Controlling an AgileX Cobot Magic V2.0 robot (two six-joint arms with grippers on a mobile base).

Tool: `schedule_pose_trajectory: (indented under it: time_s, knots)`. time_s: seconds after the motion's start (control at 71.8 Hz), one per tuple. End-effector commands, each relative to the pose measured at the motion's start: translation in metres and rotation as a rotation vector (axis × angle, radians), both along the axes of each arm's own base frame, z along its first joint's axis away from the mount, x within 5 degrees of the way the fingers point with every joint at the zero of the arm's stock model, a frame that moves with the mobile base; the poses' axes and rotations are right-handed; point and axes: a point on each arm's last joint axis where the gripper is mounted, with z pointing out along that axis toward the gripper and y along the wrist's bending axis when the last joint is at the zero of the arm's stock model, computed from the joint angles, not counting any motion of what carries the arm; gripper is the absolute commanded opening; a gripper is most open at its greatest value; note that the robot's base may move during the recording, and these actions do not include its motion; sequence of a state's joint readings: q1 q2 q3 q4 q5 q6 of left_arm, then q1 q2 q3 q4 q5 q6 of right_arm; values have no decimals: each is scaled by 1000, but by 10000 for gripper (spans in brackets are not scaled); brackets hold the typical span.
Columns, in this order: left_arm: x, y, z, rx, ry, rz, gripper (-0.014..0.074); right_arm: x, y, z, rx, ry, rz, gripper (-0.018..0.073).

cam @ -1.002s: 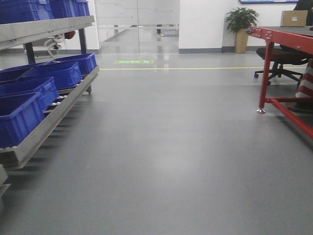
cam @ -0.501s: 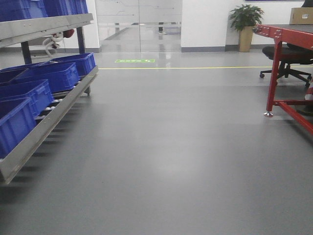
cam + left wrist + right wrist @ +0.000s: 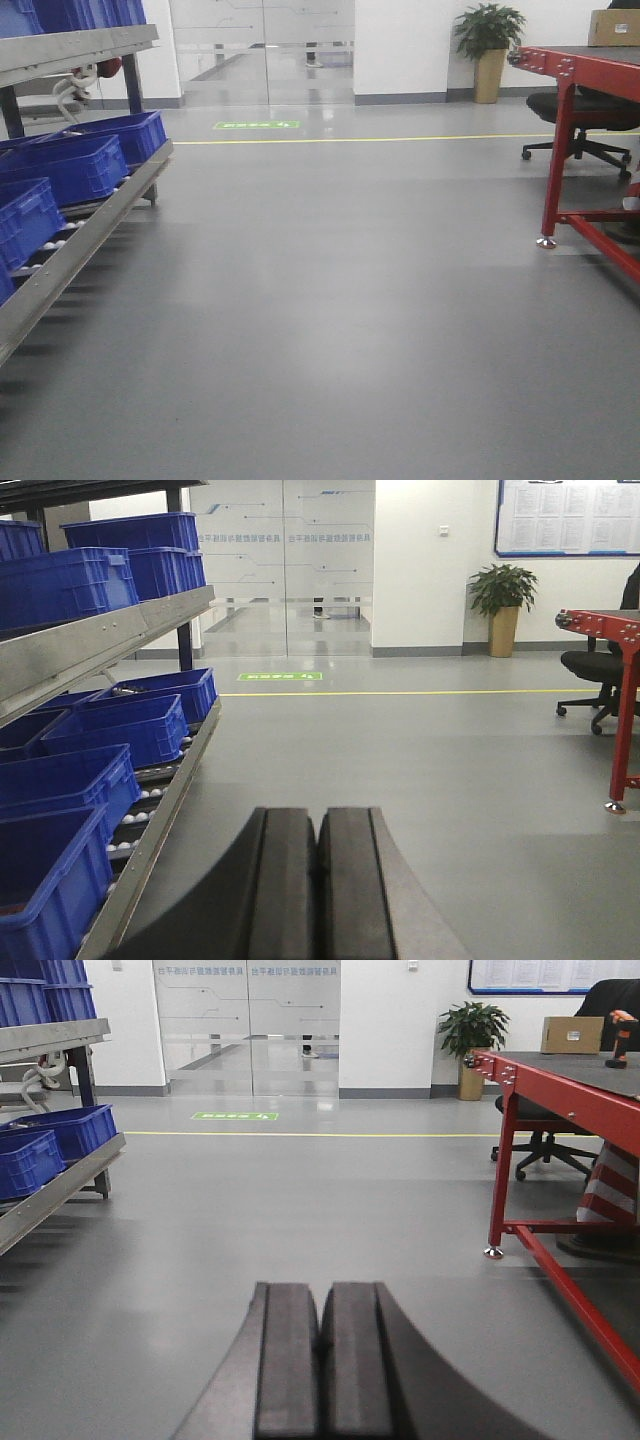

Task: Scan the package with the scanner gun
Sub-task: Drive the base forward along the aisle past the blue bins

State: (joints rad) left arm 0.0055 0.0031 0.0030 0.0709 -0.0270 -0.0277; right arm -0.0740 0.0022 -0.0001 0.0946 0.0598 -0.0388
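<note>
At the far left a metal rack [image 3: 100, 640] is seen, its sloped shelves loaded with blue bins [image 3: 110, 730] set in rows, some on the upper shelf and some on the rollers below. The left gripper [image 3: 318, 825] is shown low in the left wrist view, its two dark fingers [image 3: 285, 880] pressed together along their length with nothing between them, and it is held above the grey floor [image 3: 330, 300] just beside the rack's lower rail. Beyond it, frosted glass doors [image 3: 285, 570] are set in the back wall, and a green marking [image 3: 256, 125] is laid on the floor in front of them, with a thin yellow line [image 3: 400, 138] drawn across the floor just on its near side. The right gripper [image 3: 321, 1300] is likewise pressed shut on nothing, over open floor between the rack and the table. Further right a potted plant [image 3: 488, 35] is placed against the white wall, and a notice board [image 3: 565, 515] is hung above it. A black office chair [image 3: 580, 110] is parked behind a red table [image 3: 560, 1095], which is stood at the right edge. The cardboard box [image 3: 572, 1034] is found on the far end of that table, upright and well apart from both grippers, and a small orange-and-black tool [image 3: 620, 1025] is stood near it on the same top (too small to be told for certain as the scanner gun). Under the table a red-and-white striped object [image 3: 610, 1200] is partly seen.
</note>
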Motion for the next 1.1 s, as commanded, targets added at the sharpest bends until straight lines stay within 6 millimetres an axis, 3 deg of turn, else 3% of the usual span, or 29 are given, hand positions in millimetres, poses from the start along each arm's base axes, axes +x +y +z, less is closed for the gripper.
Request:
schedule_pose_trajectory:
  time_s: [0.0, 1.086]
  knots:
    - [-1, 0, 3, -1, -22, -1, -111, 0, 0, 2, -5, -25, -4, -162]
    - [-1, 0, 3, -1, -22, -1, -111, 0, 0, 2, -5, -25, -4, -162]
